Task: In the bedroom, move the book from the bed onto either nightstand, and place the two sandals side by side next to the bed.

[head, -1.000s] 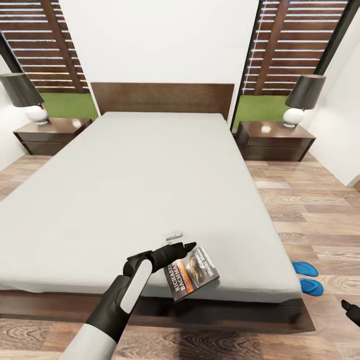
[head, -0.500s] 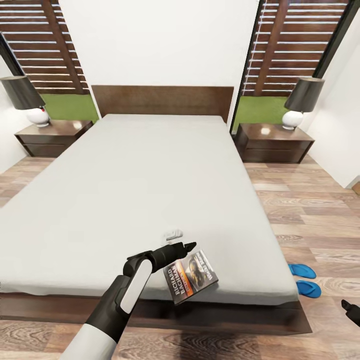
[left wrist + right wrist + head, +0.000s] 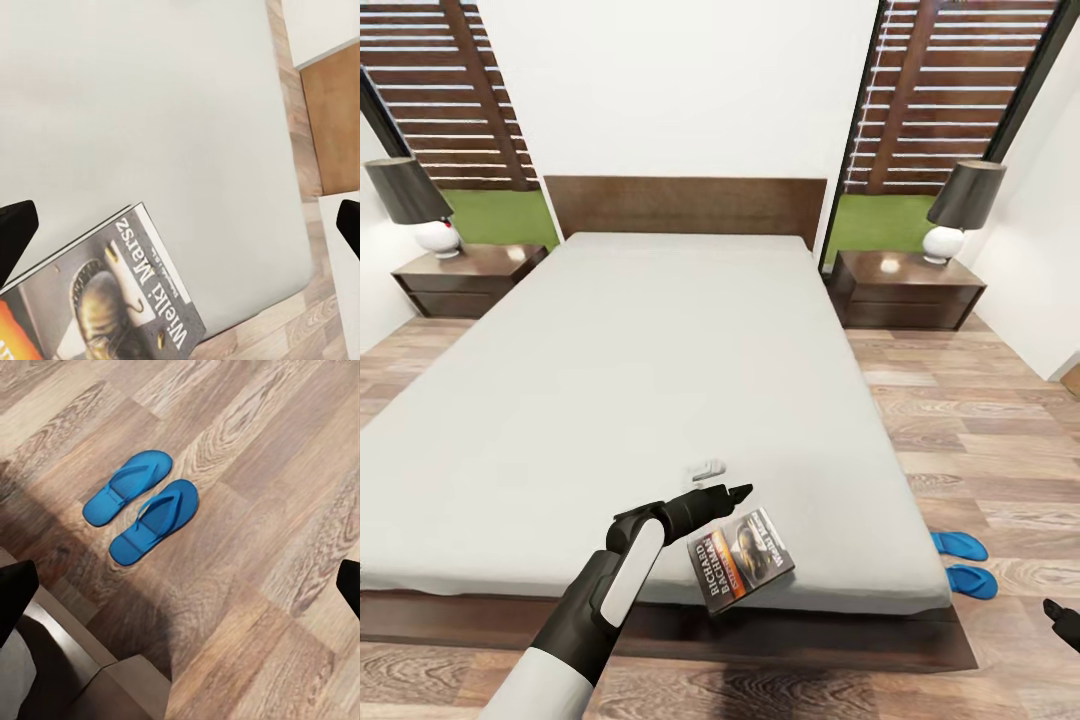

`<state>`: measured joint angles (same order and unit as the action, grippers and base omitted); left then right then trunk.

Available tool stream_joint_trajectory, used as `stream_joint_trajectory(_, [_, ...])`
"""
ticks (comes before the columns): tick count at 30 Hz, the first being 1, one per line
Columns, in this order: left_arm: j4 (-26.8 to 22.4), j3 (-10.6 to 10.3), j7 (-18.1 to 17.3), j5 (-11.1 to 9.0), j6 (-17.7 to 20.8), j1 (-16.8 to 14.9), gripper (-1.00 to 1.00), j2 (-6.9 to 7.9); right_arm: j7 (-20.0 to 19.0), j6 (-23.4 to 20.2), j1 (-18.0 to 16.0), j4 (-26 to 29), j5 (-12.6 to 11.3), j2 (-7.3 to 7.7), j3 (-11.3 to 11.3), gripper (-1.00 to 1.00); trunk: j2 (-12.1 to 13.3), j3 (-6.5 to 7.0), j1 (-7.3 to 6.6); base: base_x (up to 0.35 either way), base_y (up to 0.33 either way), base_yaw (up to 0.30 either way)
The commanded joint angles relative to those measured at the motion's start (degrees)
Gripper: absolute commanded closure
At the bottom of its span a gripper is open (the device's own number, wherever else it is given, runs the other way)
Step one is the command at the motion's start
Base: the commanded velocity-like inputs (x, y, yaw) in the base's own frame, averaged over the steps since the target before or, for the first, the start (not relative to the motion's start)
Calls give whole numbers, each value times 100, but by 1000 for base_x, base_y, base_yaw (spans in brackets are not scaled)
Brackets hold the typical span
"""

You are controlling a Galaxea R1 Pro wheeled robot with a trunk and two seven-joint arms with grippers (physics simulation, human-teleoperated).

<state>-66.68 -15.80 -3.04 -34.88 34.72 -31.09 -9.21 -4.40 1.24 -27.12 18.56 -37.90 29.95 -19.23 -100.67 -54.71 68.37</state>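
At lower centre of the head view, the book [image 3: 741,558] — dark cover, orange band, white lettering — lies on the bed [image 3: 640,380] near its foot, beneath the left gripper [image 3: 740,492], fingers spread, empty.

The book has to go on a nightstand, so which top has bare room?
Both nightstands have room. The left nightstand is bare on its bed-side half, with the lamp at its outer end. The right nightstand is bare toward the bed, its lamp near the wall.
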Motion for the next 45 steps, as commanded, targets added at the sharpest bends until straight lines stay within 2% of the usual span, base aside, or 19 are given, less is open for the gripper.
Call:
stream_joint_trajectory(1, [-2,6,-12,-1,26,-2,-100,-2,-39,14,-4,-8,-59,0,-16,-100,40,15,-23,0,0,0])
stream_joint_trajectory(7, [-2,6,-12,-1,26,-2,-100,-2,-38,16,-4,4,-59,2,-19,-100,280,122,-155,0,0,0])
stream_joint_trajectory(14, [-2,6,-13,-1,26,-2,-100,-2,-43,278,-4,7,-59,2,-17,-100,561,248,-309,0,0,0])
stream_joint_trajectory(32, [-10,6,-78,-7,34,-2,-100,-2,-58,318,-4,7,-59,2,-12,-100,1283,571,-704,0,0,0])
stream_joint_trajectory(37, [-16,28,-536,-30,35,-2,-100,18,-77,306,-4,19,-59,2,-11,-100,1484,661,-814,0,0,0])
stream_joint_trajectory(39, [-17,50,-949,-89,35,-1,-100,47,-182,301,-4,23,-61,6,-11,-100,1564,697,-858,0,0,0])
stream_joint_trajectory(41, [-14,62,-1465,-178,40,0,-100,138,-677,280,-4,6,-69,34,-16,-100,1644,733,-902,0,0,0])
stream_joint_trajectory(45, [-20,65,-1768,-228,44,5,-100,203,-1415,239,2,-38,-73,52,-19,-100,1684,751,-924,0,0,0])
